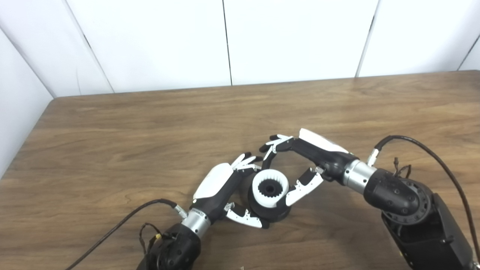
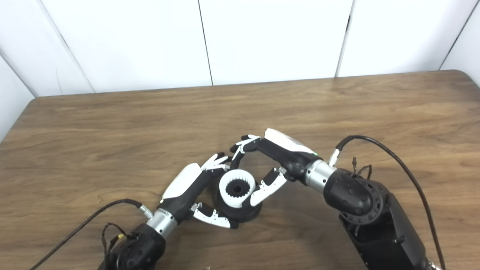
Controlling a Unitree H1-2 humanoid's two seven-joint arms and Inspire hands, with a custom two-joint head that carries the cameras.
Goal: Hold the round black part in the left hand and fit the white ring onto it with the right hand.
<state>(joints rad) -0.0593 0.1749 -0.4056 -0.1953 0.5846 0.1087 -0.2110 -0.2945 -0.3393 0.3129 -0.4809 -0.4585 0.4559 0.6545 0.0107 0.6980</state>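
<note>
Ring (image 1: 270, 188) sits on the black part (image 1: 270, 212), which our left hand (image 1: 225, 187) clamps against the table (image 1: 112, 131) to steady it. Our right hand (image 1: 300, 165) pinches the ring, thumb and fingers (image 1: 275, 144) around its rim (seating depth unclear), presumably pressing it home.

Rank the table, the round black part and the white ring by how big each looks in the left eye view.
1. table, by far
2. round black part
3. white ring, which sits on it and looks slightly narrower
</note>
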